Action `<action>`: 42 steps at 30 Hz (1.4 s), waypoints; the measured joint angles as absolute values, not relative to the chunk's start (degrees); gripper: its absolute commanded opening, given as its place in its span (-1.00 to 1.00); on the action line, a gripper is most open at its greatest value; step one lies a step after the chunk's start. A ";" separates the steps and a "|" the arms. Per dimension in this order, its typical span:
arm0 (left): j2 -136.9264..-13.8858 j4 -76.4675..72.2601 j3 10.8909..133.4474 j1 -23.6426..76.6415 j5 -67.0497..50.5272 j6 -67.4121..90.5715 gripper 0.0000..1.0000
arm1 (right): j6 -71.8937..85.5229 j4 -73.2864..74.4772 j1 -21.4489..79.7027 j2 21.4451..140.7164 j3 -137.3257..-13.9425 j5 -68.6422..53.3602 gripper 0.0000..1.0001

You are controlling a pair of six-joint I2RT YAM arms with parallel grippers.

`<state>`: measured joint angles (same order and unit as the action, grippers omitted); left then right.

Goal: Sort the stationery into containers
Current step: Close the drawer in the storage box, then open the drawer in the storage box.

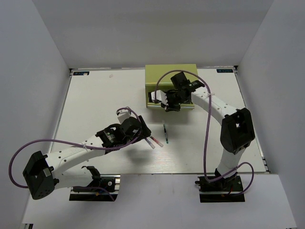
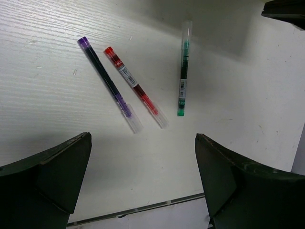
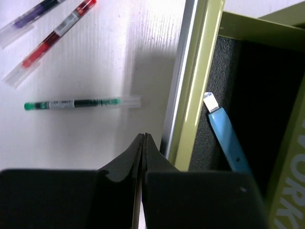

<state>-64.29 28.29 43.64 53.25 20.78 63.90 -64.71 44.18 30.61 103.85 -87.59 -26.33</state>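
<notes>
The yellow-green chest (image 1: 170, 75) stands at the back of the table with a drawer (image 3: 202, 86) pulled out. Inside the drawer lies a light blue utility knife on a dark liner. My right gripper (image 3: 144, 137) hovers over the drawer's front edge (image 1: 167, 104), shut with nothing between its fingers. On the table lie a dark purple pen (image 2: 107, 84), a red-pink pen (image 2: 135, 86) and a dark green pen (image 2: 182, 76). My left gripper (image 2: 143, 138) hangs open just short of them (image 1: 143, 134), holding nothing.
The white table (image 1: 95, 105) is walled in by white panels on the left, back and right. A slotted rail (image 2: 143, 207) runs along its near edge. The right arm's purple cable (image 1: 208, 129) loops above the table beside the chest.
</notes>
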 measured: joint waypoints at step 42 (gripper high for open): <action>-93.43 -33.58 38.11 45.23 13.37 76.79 0.42 | -51.72 13.93 24.23 87.66 -75.42 -21.23 0.75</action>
<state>-93.43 -33.58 38.11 45.23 13.37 76.79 -51.72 13.93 24.23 87.66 -75.42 -21.23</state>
